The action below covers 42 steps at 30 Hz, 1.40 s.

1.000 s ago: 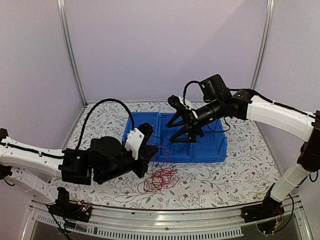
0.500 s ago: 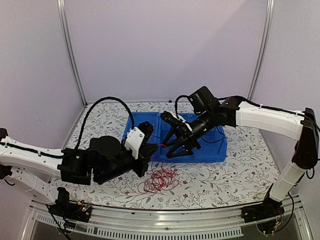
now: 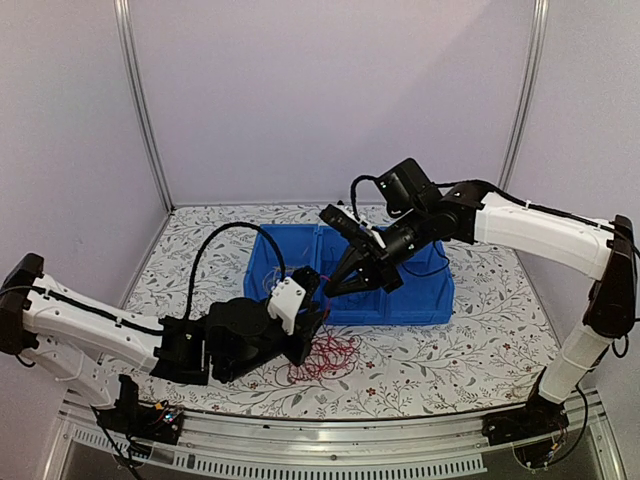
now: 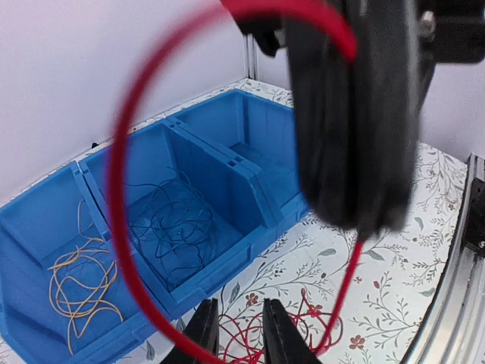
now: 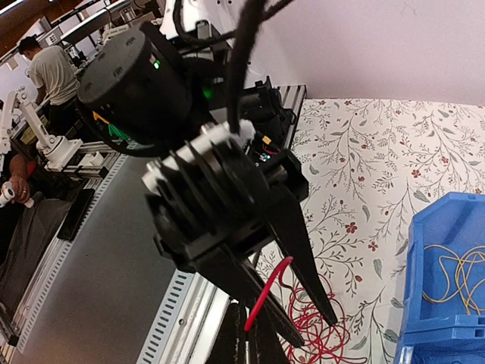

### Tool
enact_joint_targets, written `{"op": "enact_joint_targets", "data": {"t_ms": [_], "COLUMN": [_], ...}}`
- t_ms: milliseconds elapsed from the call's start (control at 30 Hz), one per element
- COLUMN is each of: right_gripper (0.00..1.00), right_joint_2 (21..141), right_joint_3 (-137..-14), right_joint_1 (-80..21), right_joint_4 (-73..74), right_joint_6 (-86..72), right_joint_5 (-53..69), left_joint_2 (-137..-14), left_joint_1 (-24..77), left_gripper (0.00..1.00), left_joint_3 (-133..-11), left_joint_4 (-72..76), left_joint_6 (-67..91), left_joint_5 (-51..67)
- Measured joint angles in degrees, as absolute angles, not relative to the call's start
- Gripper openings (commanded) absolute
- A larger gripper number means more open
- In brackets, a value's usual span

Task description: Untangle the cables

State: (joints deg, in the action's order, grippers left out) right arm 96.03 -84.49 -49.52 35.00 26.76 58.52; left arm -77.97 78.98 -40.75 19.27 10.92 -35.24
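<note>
Comparing this moment with a second ago, we see a handover under way. The right gripper (image 3: 332, 290), which stood wide open over the blue bin (image 3: 430, 298), has moved toward the bin's front wall and clamped shut on a red cable (image 5: 267, 292). The left gripper (image 4: 236, 339), which held that strand up, has sunk away from the bin toward the red tangle (image 3: 325, 355) lying just in front of it. Its jaws have begun to part, and a narrow gap shows between them. We judge that the strand now belongs to the right arm, which can draw it clear of the tangle.

Our top view cannot resolve the grip. The right wrist view shows the red strand rising from between its closed fingers. The left wrist view looks most fully into the bin. There we see yellow-tan cables (image 4: 79, 277) in one end compartment, dark blue cables (image 4: 174, 224) in the middle one, and nothing in the other end, which is probably where the red ones belong.
</note>
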Motion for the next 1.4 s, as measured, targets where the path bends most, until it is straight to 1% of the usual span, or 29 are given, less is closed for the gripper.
{"op": "enact_joint_targets", "data": {"t_ms": [133,300,467,567,700,867,967,1100,1267,1400], "right_gripper": [0.00,0.00,0.00,0.00,0.00,0.00,0.00,0.00,0.00,0.00], "right_joint_2": [95.42,94.41,91.50,89.06,85.69,83.79,83.94,83.70,82.35,82.15], "right_joint_3": [-88.29,-97.82,-111.24,-119.00,-125.23,-127.57,-129.25,-131.41,-131.66,-131.98], "right_joint_1": [-49.52,-49.12,-46.33,-43.20,-39.92,-38.00,-35.16,-31.73,-30.98,-30.79], "right_joint_4": [37.85,42.96,46.39,46.39,46.33,46.09,46.15,45.78,45.69,45.89], "right_joint_6": [26.79,28.38,29.39,29.39,29.45,29.61,29.34,29.12,29.17,29.39], "right_joint_5": [59.51,59.94,59.92,59.55,58.48,57.67,57.52,56.90,53.01,47.66], "left_joint_2": [-83.20,-92.84,-101.91,-103.72,-104.38,-104.53,-104.77,-104.84,-104.68,-101.56], "left_joint_1": [77.84,75.44,75.11,75.11,75.11,75.09,74.96,74.72,74.72,74.78], "left_gripper": [0.17,0.14,0.11,0.11,0.10,0.10,0.09,0.00,0.00,0.00], "left_joint_3": [-37.80,-36.82,-40.32,-40.56,-40.56,-40.45,-40.45,-40.71,-42.11,-41.87], "left_joint_4": [26.63,38.24,40.71,42.44,43.90,42.48,41.06,39.42,36.75,31.48], "left_joint_6": [12.40,14.09,16.23,17.78,19.84,22.59,23.73,23.75,23.35,23.81], "left_joint_5": [-34.74,-31.99,-28.49,-27.00,-25.78,-24.97,-24.62,-23.83,-22.65,-23.24]}}
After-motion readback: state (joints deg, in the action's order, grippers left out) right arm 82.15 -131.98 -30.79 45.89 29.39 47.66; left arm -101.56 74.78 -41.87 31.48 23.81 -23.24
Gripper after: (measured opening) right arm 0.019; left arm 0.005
